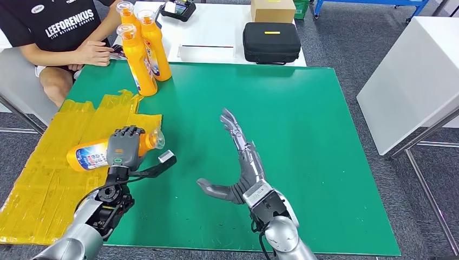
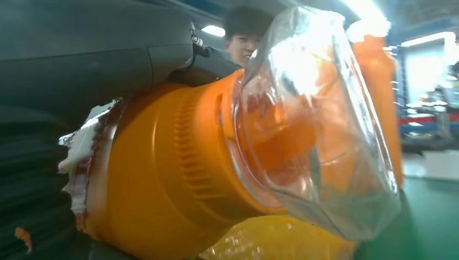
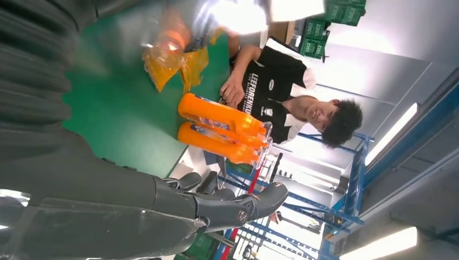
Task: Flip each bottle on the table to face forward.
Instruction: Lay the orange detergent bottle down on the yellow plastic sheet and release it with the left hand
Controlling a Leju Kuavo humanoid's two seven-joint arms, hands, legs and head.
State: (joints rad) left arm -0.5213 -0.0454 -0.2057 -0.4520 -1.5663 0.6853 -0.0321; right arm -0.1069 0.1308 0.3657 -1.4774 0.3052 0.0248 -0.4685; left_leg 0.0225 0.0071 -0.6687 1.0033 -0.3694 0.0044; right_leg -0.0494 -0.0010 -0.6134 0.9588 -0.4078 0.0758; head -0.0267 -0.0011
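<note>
On the left side of the green table, the robot's left hand wraps its dark fingers over an orange bottle lying on its side, clear cap pointing toward the table's middle; the bottle rests on a crumpled sheet of yellow plastic spread over the table's left side. Seen from the left wrist, the same cap looms large and transparent in front of the ribbed orange neck, with the hand's grey cover pressed against the bottle above it. To the right, the right hand hovers over bare green surface with fingers stretched straight forward and thumb splayed to the side, holding nothing; its fingers show extended in the right wrist view as well. Farther back, near the table's far left corner, three more orange bottles stand upright in a tight cluster, just beside a seated person in a black shirt. Beyond them, on a white table, sit a black case and a cardboard box
</note>
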